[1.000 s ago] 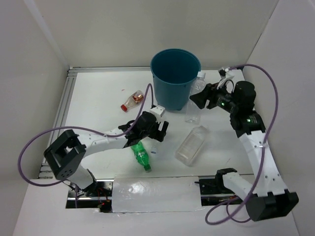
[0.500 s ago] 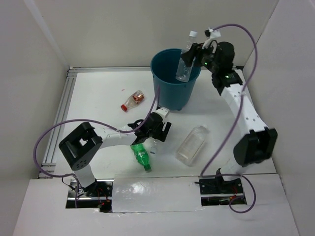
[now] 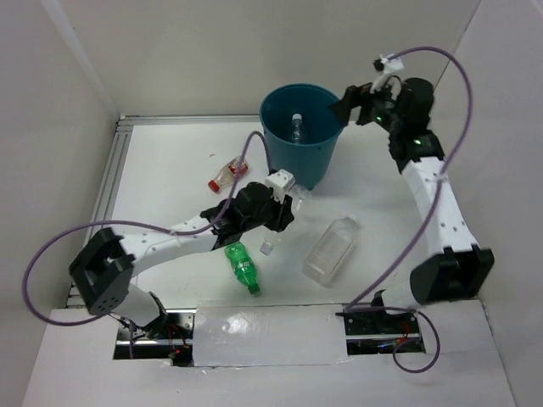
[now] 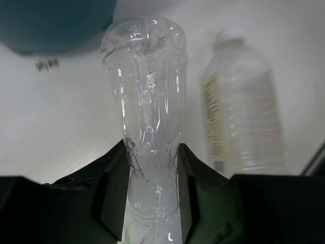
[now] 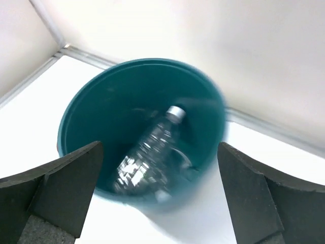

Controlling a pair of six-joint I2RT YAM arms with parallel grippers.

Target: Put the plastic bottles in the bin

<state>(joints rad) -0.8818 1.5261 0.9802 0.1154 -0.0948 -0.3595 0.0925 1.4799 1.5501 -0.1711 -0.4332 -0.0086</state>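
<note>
The left claw (image 4: 152, 150) is closed on a slim bottle (image 4: 150, 101), its fingers pressing the bottle's sides. The bottle's base points away from the wrist camera. From above, this claw sits just in front of the bin (image 3: 293, 161), low over the table (image 3: 170, 161). The right claw (image 5: 158, 152) hangs above the bin's far right rim, spread wide and holding nothing. A second slim bottle (image 3: 296, 127) is inside the bin with its cap up, blurred in the right wrist view. The green bottle (image 3: 242, 270) lies on the table just near of the left claw. The square bottle (image 3: 331, 248) lies to the right of that claw, apart from it. The red-label bottle (image 3: 227, 174) lies left of the bin, well clear of both claws
</note>
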